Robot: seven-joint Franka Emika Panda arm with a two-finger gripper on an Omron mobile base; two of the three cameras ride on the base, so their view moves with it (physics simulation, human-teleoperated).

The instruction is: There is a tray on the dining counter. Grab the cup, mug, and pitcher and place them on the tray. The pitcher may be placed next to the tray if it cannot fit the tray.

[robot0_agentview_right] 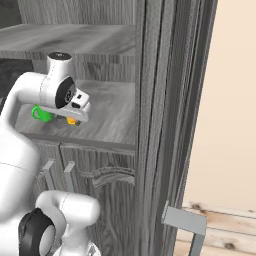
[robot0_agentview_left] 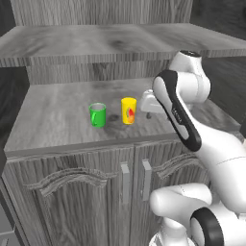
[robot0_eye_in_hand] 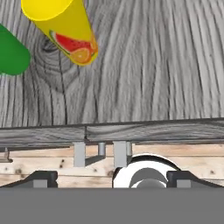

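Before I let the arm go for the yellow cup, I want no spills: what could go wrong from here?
The mug stands close beside the cup, so a finger sweeping in on that side may knock it.

The gripper is off to one side of the cup, which sits at the hand view's upper left; closing without centring would likely miss or tip it.

The shelf overhangs the counter, so a steep lift could strike it.

Arm: rises from lower right of the left base view, elbow bent high, forearm reaching toward frame centre.
Gripper (robot0_eye_in_hand: 112,178): points downward, jaws spread wide, holding nothing.
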